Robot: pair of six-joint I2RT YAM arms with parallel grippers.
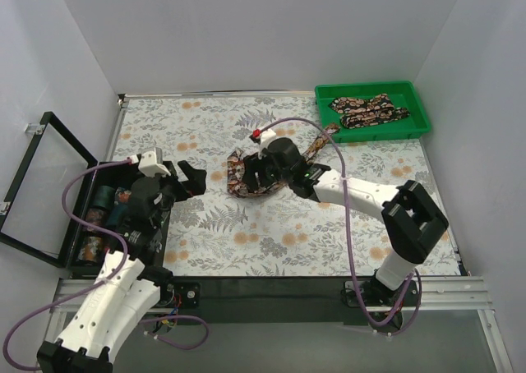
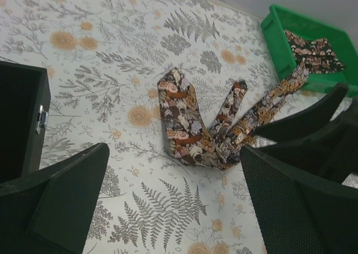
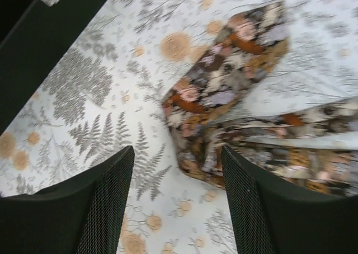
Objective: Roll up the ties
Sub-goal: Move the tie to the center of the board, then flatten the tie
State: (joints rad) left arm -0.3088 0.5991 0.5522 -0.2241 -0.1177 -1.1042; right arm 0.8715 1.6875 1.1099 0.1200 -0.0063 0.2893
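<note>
One paisley tie [image 1: 240, 178] lies folded in a V on the fern-patterned cloth. Its narrow part runs up right toward the green bin [image 1: 415, 102]. The tie also shows in the left wrist view [image 2: 187, 125] and the right wrist view [image 3: 224, 86]. A second tie [image 1: 370, 110] lies in the bin. My right gripper [image 1: 259, 176] is open just above the fold of the tie, whose bend lies just ahead of its fingers [image 3: 178, 192]. My left gripper [image 1: 191, 178] is open and empty, left of the tie, which lies ahead of it [image 2: 173, 203].
An open black box [image 1: 78, 246] with its lid raised stands at the left table edge, holding what look like rolled fabrics [image 1: 103, 199]. Its corner shows in the left wrist view [image 2: 22, 120]. White walls enclose the table.
</note>
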